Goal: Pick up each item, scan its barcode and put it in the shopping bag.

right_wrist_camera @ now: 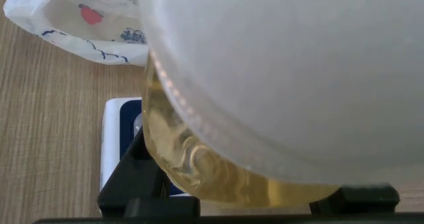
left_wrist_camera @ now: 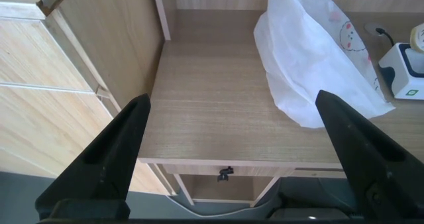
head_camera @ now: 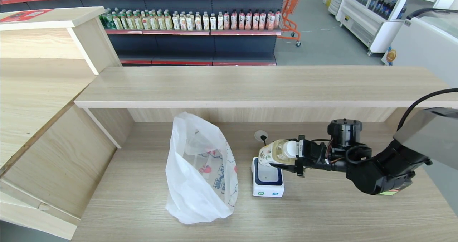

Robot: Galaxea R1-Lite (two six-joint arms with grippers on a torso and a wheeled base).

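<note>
The right jaws pinched the bottle (head_camera: 277, 151) at its capped end and held it on its side just above the scanner (head_camera: 267, 177), with its base pointing toward the shopping bag (head_camera: 200, 170). The scanner stood near the middle of the tabletop (head_camera: 322, 213), with the bag upright and open-mouthed just beside it on the left; only a narrow gap parted them. A cable hole (head_camera: 261, 135) with a cord in it sat just behind the scanner, close to the back wall. That wall rose to a raised ledge (head_camera: 264, 86) overhanging the tabletop's far edge, so the room above was low there. Open wood stretched from the scanner and bag to the near edge, but rightward a green and red item lay partly hidden under the right arm. A side panel (head_camera: 64, 163) closed the left edge. The left jaws were spread wide with nothing between them, and hung off the tabletop's near left corner, well apart from the bag.
</note>
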